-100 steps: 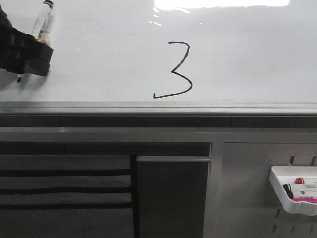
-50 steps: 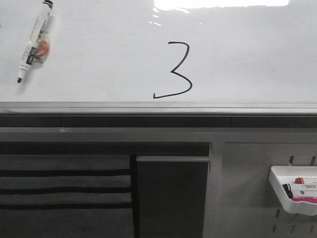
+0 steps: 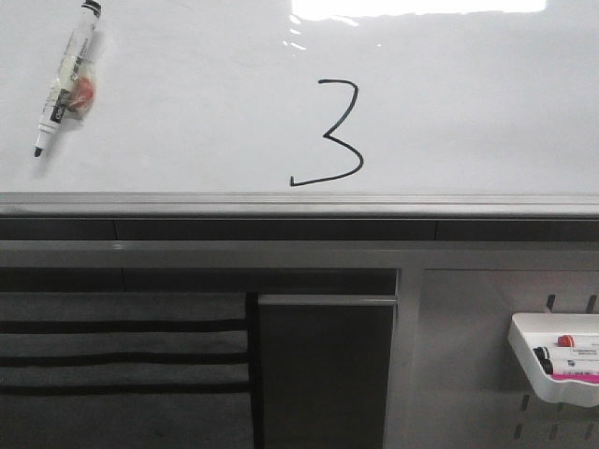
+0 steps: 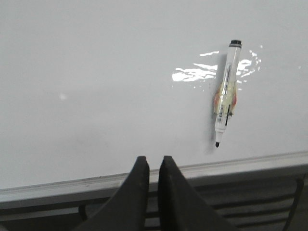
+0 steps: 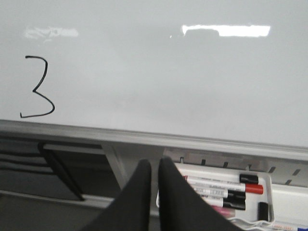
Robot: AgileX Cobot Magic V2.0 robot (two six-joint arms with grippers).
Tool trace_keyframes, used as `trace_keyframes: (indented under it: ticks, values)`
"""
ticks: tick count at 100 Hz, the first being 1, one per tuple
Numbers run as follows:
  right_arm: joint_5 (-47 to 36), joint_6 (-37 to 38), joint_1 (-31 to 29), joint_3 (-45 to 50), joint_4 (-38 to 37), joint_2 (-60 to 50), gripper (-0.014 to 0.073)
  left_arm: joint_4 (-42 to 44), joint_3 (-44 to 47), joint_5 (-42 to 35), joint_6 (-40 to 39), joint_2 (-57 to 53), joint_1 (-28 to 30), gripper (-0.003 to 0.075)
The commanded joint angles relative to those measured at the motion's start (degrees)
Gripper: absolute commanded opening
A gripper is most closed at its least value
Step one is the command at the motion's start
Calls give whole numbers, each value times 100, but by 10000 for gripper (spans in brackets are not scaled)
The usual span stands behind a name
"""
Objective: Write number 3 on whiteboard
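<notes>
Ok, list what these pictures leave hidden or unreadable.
- Marker label: too small to read, front and left wrist views.
- Tray pens: cut off by the front view's edge, partly hidden behind the right gripper.
- Whiteboard top: glare, cut by the frame.

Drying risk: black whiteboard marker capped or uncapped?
Uncapped: the white-barrelled black marker lies on the glossy whiteboard, bare black tip exposed.
</notes>
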Motion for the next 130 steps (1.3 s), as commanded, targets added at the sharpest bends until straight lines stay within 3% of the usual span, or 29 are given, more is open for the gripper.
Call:
trace_keyframes:
  ticks: [1, 24, 80, 108, 130]
  values:
    - [-896, -83, -28, 193, 147, -416, -69, -555, 238, -1030, -77, -284, 10, -20]
    - [-2503, -83, -28, 1190, 924, -1265, -69, -1125, 1018, -1740, -77, -459, 10, -20]
    - [-2427, -83, -28, 1662, 924, -1293, -69, -1125, 1614, -1767, -77, -498, -126, -20]
    - [-2427, -83, -28, 1662, 924, -1293, -69, -815, 2145, -2503, -77, -1954, -468, -20]
    - [-2427, -83, -28, 1662, 924, -1293, -69, -761, 2597, -2469, -77, -2720, -445, -20]
